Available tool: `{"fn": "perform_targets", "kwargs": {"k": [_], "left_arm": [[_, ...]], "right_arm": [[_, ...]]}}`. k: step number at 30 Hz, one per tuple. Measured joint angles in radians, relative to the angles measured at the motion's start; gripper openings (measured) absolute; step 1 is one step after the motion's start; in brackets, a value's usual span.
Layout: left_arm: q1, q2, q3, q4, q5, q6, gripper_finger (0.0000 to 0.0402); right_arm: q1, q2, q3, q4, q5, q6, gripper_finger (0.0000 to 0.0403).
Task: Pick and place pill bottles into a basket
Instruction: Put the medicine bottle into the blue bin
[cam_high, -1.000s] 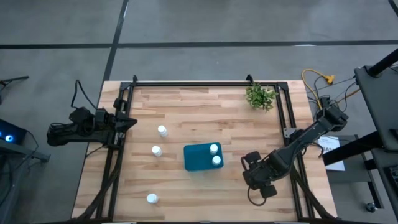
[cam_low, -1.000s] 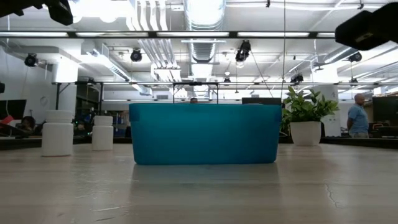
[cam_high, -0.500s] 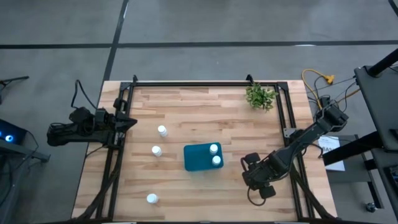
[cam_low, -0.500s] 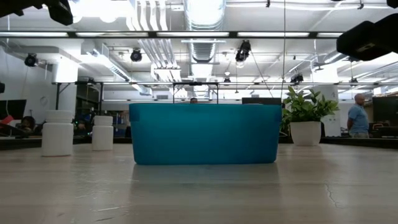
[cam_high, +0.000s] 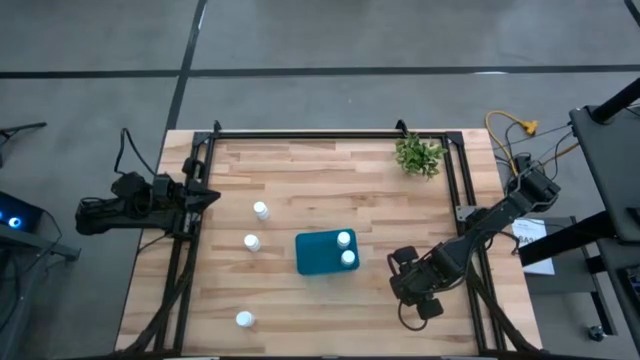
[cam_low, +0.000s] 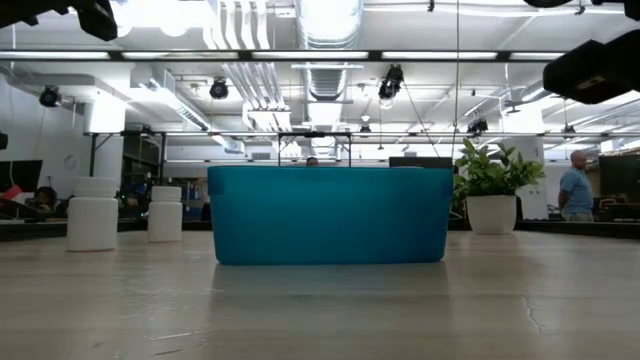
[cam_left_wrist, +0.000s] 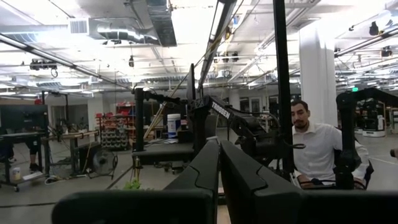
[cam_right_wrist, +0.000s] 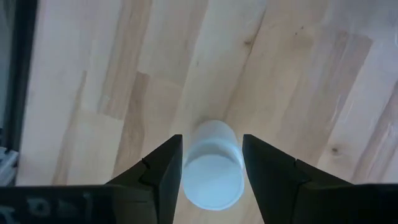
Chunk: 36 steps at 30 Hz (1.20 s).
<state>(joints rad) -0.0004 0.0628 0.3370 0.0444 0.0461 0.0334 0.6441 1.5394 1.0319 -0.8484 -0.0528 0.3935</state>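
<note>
Two white capped pill bottles sit inside the teal rectangular plastic basket, three more stand left of it, and right of it the right gripper hovers over a sixth, while the left gripper stays pressed together.

Around your rig: an open industrial workshop.
You look past the pale butcher-block wooden table to grey concrete floor; exposed silver ceiling ducts, bright strip lights, seated person in white shirt.

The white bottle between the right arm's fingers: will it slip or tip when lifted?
The pill bottle looks smooth and round, so it might slip. The right gripper fingers flank its cap, so it will probably stay upright. It is small, probably light.
</note>
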Motion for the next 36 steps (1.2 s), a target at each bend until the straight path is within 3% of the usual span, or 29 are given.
{"fn": "perform_targets", "kwargs": {"k": [13, 27, 36], "left_arm": [[0.000, 0.000, 0.000, 0.000, 0.000, 0.000, 0.0000], [0.000, 0.000, 0.000, 0.000, 0.000, 0.000, 0.0000], [0.000, 0.000, 0.000, 0.000, 0.000, 0.000, 0.0000]], "right_arm": [[0.000, 0.000, 0.018, -0.016, -0.032, 0.000, 0.0160], [0.000, -0.002, 0.005, -0.061, -0.034, 0.051, 0.0247], [0.000, -0.002, -0.042, -0.053, -0.033, 0.053, 0.0265]]}}
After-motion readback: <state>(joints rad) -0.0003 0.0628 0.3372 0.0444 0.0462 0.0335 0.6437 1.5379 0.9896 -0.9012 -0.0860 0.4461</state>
